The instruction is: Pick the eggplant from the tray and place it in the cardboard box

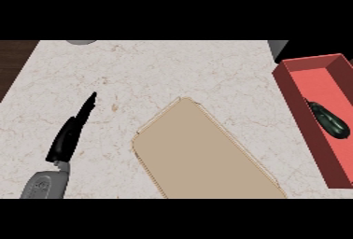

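A dark green-black eggplant point(329, 120) lies inside a red box-like container point(312, 71) at the right edge of the head view. A flat tan tray point(203, 154) sits slanted in the middle of the marble counter point(138, 70), with nothing on it. My left hand point(71, 130) rests at the lower left, seen edge-on with its fingers straight and pointing away; it touches nothing and stays well left of the tray. My right hand does not show.
A grey object point(81, 42) peeks in at the top left edge, and another grey shape point(278, 46) sits at the top right behind the red container. Dark wood point(12, 60) borders the counter on the left.
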Robot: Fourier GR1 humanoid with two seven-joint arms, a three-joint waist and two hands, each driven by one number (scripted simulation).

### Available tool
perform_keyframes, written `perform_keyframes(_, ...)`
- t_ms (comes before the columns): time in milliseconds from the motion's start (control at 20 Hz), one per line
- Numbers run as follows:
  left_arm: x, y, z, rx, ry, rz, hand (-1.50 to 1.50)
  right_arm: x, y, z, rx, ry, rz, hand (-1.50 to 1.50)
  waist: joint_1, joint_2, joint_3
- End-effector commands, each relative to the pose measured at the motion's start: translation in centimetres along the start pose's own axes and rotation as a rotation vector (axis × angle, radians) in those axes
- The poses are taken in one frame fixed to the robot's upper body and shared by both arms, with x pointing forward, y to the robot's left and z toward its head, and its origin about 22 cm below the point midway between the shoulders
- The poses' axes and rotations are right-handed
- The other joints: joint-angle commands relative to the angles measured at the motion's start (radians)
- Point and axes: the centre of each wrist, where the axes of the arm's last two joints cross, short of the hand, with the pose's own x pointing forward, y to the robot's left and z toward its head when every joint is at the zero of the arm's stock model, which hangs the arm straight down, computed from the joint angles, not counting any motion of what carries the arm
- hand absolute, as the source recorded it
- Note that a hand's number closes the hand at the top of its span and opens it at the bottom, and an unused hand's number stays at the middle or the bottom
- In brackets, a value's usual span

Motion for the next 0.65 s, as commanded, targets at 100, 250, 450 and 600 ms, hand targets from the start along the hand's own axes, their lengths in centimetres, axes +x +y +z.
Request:
perform_keyframes(100,0.5,0.1,0.6,-0.008,0.013,0.011,0.0,-0.9,-7.2,1.4,-0.077,-0.032,-0.017,-1.5,0.002,-0.001,0.001)
perform_keyframes(250,1.4,-1.1,-0.7,0.004,-0.013,0.005,0.0,-3.1,-7.0,2.9,-0.098,-0.029,-0.027,-1.5,0.008,0.005,0.003)
perform_keyframes(450,-1.0,1.2,1.0,-0.006,0.0,0.009,0.0,-2.5,-9.2,3.1,-0.062,-0.021,0.025,-1.5,0.017,0.005,0.003)
perform_keyframes(600,0.1,-0.1,-0.3,-0.012,-0.012,0.012,0.0,-3.7,-10.2,4.9,-0.037,-0.028,0.037,-1.5,0.008,0.006,0.004)
